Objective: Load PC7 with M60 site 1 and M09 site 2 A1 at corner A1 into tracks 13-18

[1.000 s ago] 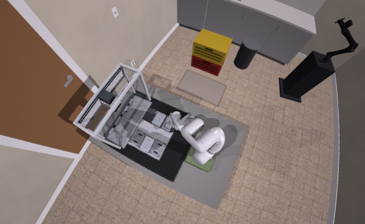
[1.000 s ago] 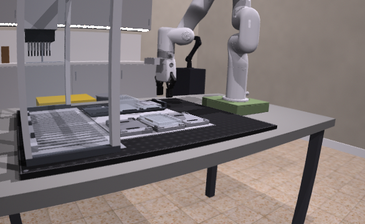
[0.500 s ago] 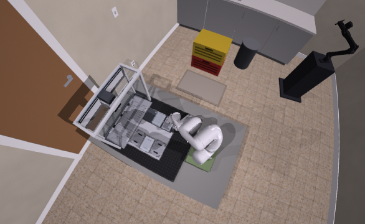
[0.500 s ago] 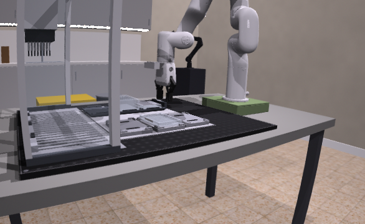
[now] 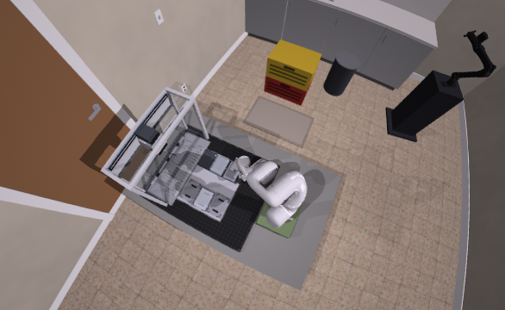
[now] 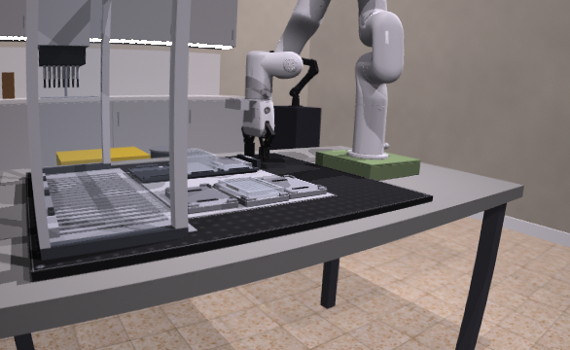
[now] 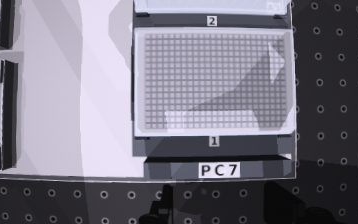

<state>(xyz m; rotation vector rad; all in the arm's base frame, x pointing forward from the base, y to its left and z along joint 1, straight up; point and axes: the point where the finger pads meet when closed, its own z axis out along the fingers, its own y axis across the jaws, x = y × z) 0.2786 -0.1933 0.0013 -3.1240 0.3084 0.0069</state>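
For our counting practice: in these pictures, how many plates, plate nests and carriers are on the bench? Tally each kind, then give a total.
Plates: 3, with two on the carrier and one on the middle nest
Nests: 3, with two empty
Carrier: 1
Total: 7

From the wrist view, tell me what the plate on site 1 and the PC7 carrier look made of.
Plate on site 1: pale, slightly see-through, probably moulded plastic; fine well grid shows. PC7 carrier: dark grey, matte, hard; plastic or coated metal, unclear which.
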